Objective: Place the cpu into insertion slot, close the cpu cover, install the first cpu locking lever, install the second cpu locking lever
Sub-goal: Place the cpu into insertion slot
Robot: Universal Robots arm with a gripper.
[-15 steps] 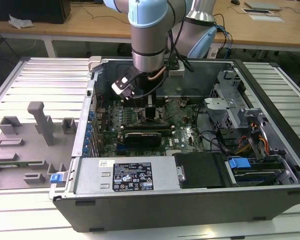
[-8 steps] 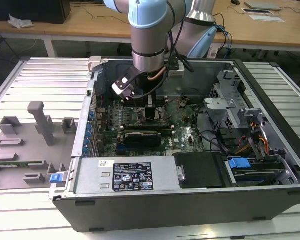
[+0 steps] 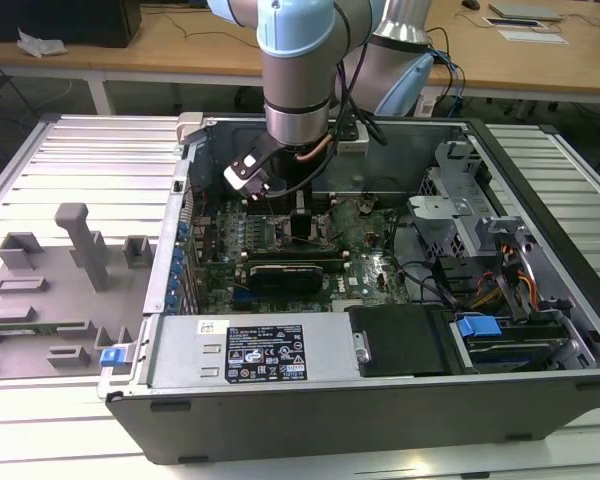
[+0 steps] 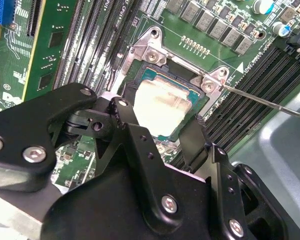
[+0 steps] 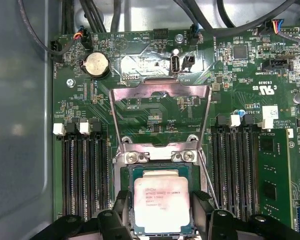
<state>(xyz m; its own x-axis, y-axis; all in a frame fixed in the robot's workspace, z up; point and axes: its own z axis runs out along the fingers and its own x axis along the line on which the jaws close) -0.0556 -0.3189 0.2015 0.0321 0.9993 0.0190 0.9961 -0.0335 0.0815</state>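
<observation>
Your claw (image 5: 162, 206) grips the cpu (image 5: 161, 197) by two opposite edges, and the chip lies flat in the insertion slot (image 5: 124, 179). The cpu cover (image 5: 160, 89) stands swung open. In the exterior view the claw is at 12 o'clock from the long black card (image 3: 285, 272).

Robot arm (image 3: 298, 60) made of thick round sections, with pale blue joint caps above a brushed silver-grey sleeve. Black cables (image 3: 360, 122) trail down its side. A copper-coloured loop (image 3: 315, 150) and a small white-and-black block (image 3: 248, 172) sit near the wrist. The pincer (image 4: 157, 122) is matte black, built from angular plates dotted with round silver screws (image 4: 34, 154).
</observation>
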